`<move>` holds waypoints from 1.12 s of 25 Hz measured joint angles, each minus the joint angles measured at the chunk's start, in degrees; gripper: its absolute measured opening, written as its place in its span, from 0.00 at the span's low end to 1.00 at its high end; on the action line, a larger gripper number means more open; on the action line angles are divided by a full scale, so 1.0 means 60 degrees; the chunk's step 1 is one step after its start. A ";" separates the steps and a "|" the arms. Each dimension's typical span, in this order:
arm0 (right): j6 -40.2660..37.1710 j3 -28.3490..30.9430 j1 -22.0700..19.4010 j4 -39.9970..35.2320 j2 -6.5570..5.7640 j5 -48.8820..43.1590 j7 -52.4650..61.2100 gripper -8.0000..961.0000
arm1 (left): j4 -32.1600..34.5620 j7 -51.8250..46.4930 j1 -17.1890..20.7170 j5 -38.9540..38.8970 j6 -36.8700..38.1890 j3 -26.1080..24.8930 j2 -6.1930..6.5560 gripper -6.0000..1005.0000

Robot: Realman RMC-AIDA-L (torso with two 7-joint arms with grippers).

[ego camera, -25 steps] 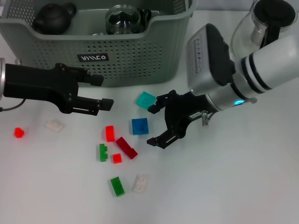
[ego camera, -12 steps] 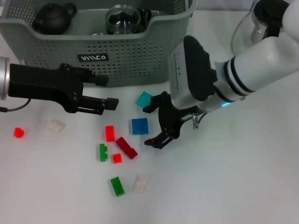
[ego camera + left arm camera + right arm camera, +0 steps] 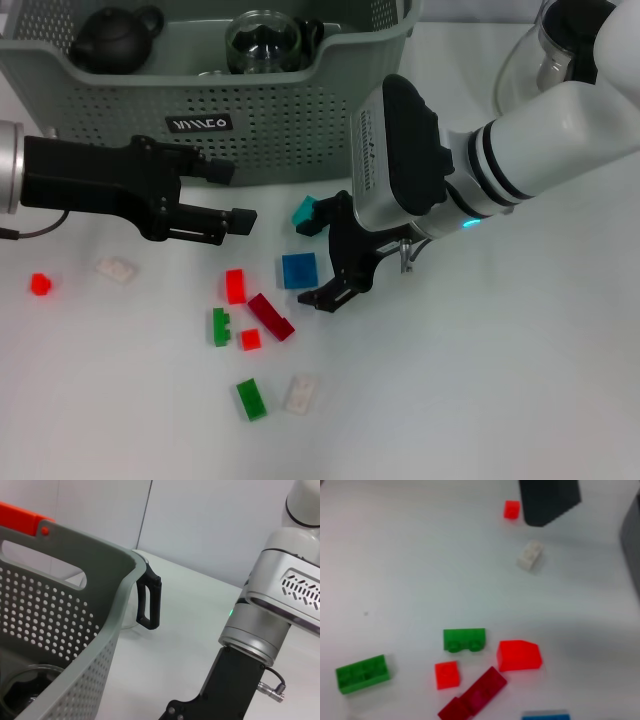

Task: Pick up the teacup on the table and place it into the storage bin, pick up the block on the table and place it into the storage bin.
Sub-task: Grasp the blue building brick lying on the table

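Right fingers spread, straddling blue block

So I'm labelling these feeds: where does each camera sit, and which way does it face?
Head: high on the robot, looking down at the storage bin, scattered blocks, the left gripper and right gripper.
Left wrist: beside the storage bin's wall, facing the right arm.
Right wrist: above the table, looking down on blocks; no fingers show.
Shared: the dark red block.
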 joint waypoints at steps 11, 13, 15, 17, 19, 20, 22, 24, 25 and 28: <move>0.0187 -0.0358 -0.0051 0.0022 0.0016 0.0351 0.0138 0.79 | -0.0059 0.0000 -0.0001 -0.0007 -0.0029 0.0001 0.0000 0.75; 0.0256 -0.0531 -0.0072 0.0017 0.0016 0.0527 0.0138 0.76 | -0.0059 0.0000 -0.0001 -0.0003 -0.0030 0.0000 0.0000 0.75; 0.0301 -0.0622 -0.0091 0.0016 0.0015 0.0602 0.0137 0.72 | -0.0061 0.0000 -0.0001 0.0015 -0.0030 0.0000 0.0000 0.75; 0.0328 -0.0658 -0.0100 0.0015 0.0015 0.0621 0.0137 0.70 | -0.0068 0.0000 0.0000 0.0025 -0.0030 0.0001 0.0000 0.75; 0.0367 -0.0695 -0.0108 0.0015 0.0015 0.0664 0.0136 0.70 | -0.0074 0.0000 0.0000 0.0030 -0.0030 0.0001 0.0000 0.75; 0.0379 -0.0707 -0.0111 0.0014 0.0015 0.0695 0.0134 0.70 | -0.0074 0.0000 -0.0001 0.0034 -0.0030 0.0000 0.0000 0.75; 0.0402 -0.0715 -0.0117 0.0014 0.0015 0.0744 0.0126 0.70 | -0.0074 0.0000 0.0000 0.0045 -0.0030 0.0001 0.0000 0.75; 0.0451 -0.0719 -0.0118 0.0032 0.0015 0.0758 0.0122 0.70 | -0.0074 0.0000 0.0000 0.0047 -0.0030 0.0001 0.0000 0.75; 0.0503 -0.0724 -0.0119 0.0051 0.0014 0.0759 0.0122 0.70 | -0.0077 0.0000 -0.0001 0.0048 -0.0030 0.0001 0.0000 0.75; 0.0592 -0.0730 -0.0130 0.0066 0.0014 0.0764 0.0123 0.70 | -0.0088 0.0000 0.0000 0.0051 -0.0032 0.0001 0.0000 0.75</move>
